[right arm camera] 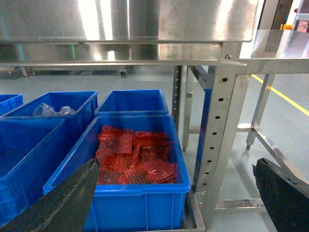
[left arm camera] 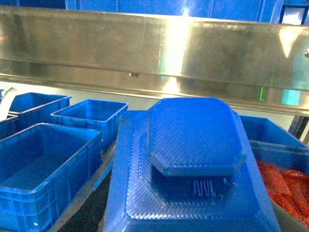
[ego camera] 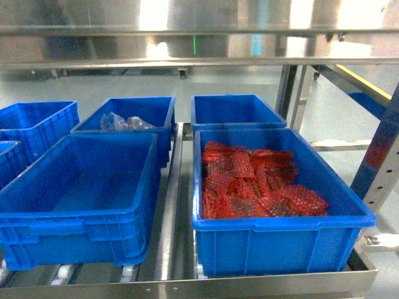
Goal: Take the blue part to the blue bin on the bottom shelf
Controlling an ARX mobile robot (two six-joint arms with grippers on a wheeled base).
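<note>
Blue part (left arm camera: 193,164) fills the near left-wrist view, prob. held by left gripper, fingers unseen. Right gripper (right arm camera: 176,193) spread wide, holding nothing. On bottom shelf (ego camera: 187,288): near-left blue bin (ego camera: 81,193), near-right bin of red parts (ego camera: 255,184), far bins behind.

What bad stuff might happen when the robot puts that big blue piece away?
The ridged blue plastic part fills much of the left wrist view, so aiming may be harder. It might bump the shiny steel shelf beam above it. It could also land in the blue bin holding red mesh pieces instead of the empty blue bin beside it.
</note>
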